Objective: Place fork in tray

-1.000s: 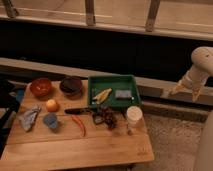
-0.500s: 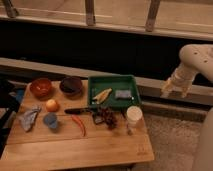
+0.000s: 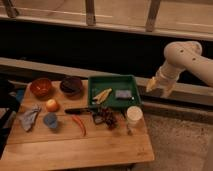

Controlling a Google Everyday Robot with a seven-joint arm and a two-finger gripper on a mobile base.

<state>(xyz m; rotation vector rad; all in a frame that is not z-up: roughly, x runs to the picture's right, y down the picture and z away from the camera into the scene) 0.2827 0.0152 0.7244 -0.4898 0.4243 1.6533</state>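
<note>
The green tray [image 3: 131, 102] sits at the back right of the wooden table [image 3: 75, 150]. It holds a yellow banana-like item [image 3: 102, 95] and a grey-blue packet [image 3: 123, 94]. A small thin utensil that may be the fork [image 3: 129, 130] lies near the table's right edge, just in front of a white cup [image 3: 134, 114]; I cannot make it out well. My gripper [image 3: 160, 87] hangs from the white arm [image 3: 187, 57], off the table's right side, to the right of the tray and clear of it. It holds nothing that I can see.
A reddish bowl [image 3: 41, 87] and a dark bowl [image 3: 71, 85] stand left of the tray. An orange [image 3: 52, 105], a blue cup [image 3: 50, 120], a grey cloth [image 3: 29, 119], a black-handled knife [image 3: 78, 110], a red chili [image 3: 80, 125] and dark grapes [image 3: 105, 118] lie in front.
The arm has swung left, bringing the gripper closer to the table's right edge and the tray. The things on the table have not moved.
</note>
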